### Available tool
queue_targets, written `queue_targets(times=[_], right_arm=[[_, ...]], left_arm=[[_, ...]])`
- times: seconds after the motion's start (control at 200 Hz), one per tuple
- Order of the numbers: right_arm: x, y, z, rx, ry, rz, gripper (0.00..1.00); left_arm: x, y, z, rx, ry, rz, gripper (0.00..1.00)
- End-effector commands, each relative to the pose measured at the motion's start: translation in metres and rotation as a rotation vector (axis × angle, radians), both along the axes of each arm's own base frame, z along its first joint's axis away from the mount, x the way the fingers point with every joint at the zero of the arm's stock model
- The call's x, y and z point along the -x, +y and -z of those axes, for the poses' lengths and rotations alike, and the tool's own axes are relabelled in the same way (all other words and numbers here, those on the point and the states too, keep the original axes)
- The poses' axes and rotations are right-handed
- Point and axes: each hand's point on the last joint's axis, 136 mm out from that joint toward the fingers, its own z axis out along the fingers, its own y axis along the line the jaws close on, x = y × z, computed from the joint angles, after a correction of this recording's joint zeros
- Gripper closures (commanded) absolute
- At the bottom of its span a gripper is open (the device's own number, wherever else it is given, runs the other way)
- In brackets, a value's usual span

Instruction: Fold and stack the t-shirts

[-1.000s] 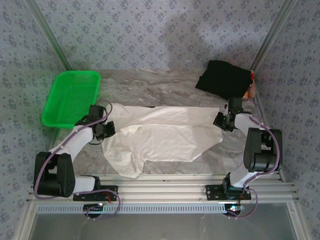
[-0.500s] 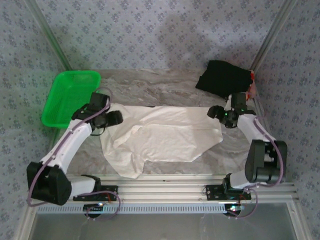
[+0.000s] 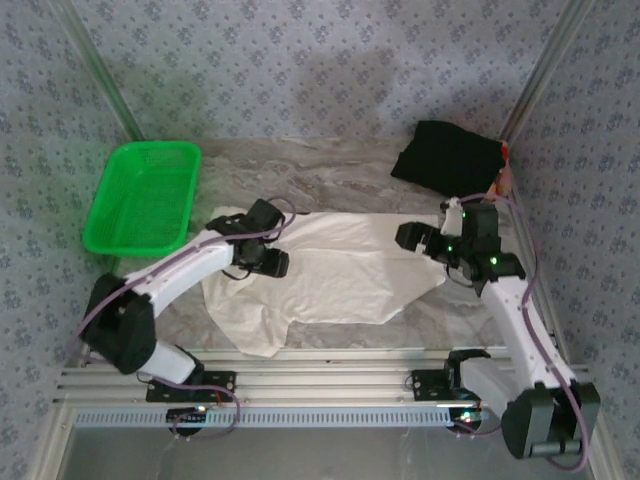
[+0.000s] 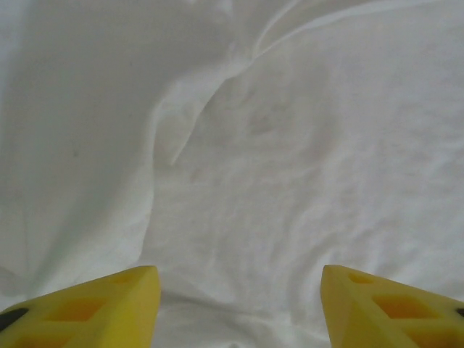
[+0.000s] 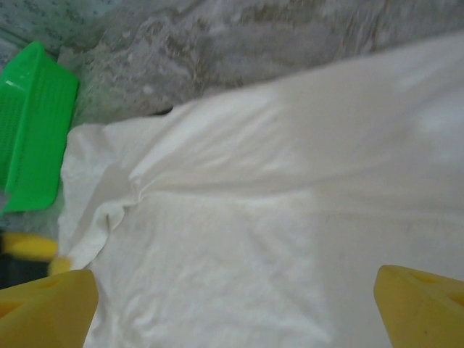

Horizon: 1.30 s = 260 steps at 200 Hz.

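Note:
The off-white t-shirt (image 3: 340,285) lies spread and wrinkled across the middle of the table. Its cloth (image 4: 290,145) passes under both pairs of yellow fingers. My left gripper (image 3: 272,262) hovers over the shirt's left part, open, with nothing between its fingers (image 4: 239,312). My right gripper (image 3: 408,238) is over the shirt's right end, jaws wide open above bare cloth (image 5: 235,312). The off-white shirt (image 5: 290,217) has a raised fold running across it. The black t-shirt (image 3: 450,160) sits folded at the back right corner, away from both grippers.
A green plastic basket (image 3: 145,195) stands at the back left; its corner (image 5: 32,123) shows beyond the shirt's far edge. Marbled tabletop (image 3: 330,175) runs behind the shirt. A small orange object (image 3: 503,180) lies beside the black shirt. Patterned walls close in three sides.
Both grippers went from shut at the shirt's left and right edges to open. Both arms swung inward over the off-white shirt. The shirt's edges lie flat where they were let go.

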Motion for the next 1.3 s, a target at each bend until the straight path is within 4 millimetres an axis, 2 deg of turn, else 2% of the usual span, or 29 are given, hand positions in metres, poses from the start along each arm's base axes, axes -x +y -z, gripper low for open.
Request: queue_targets(times=[0.0, 0.18, 0.33, 0.525, 0.789, 0.959, 1.144, 1.294], right_arm=[[0.025, 0.011, -0.004, -0.072, 0.019, -0.03, 0.0], [0.036, 0.013, -0.008, -0.088, 0.013, -0.04, 0.0], [0.036, 0.014, -0.011, -0.097, 0.012, -0.042, 0.0], [0.038, 0.014, -0.008, -0.092, 0.025, -0.044, 0.0], [0.039, 0.014, -0.006, -0.092, 0.028, -0.049, 0.0], [0.037, 0.016, -0.005, -0.101, 0.032, -0.052, 0.0], [0.035, 0.016, -0.006, -0.109, 0.028, -0.052, 0.0], [0.034, 0.021, -0.013, -0.131, 0.01, -0.069, 0.0]], left_arm=[[-0.015, 0.005, 0.015, -0.106, -0.001, 0.003, 0.43], [-0.033, -0.005, 0.036, -0.136, 0.008, 0.018, 0.5], [-0.045, -0.01, 0.051, -0.166, 0.009, 0.023, 0.53], [-0.056, -0.002, 0.062, -0.22, 0.016, 0.01, 0.58], [-0.058, 0.016, 0.062, -0.271, 0.002, -0.014, 0.63], [-0.058, 0.017, 0.062, -0.258, -0.007, -0.02, 0.67], [-0.059, 0.013, 0.063, -0.239, 0.003, -0.019, 0.83], [-0.056, 0.007, 0.051, -0.206, -0.005, -0.014, 0.91]])
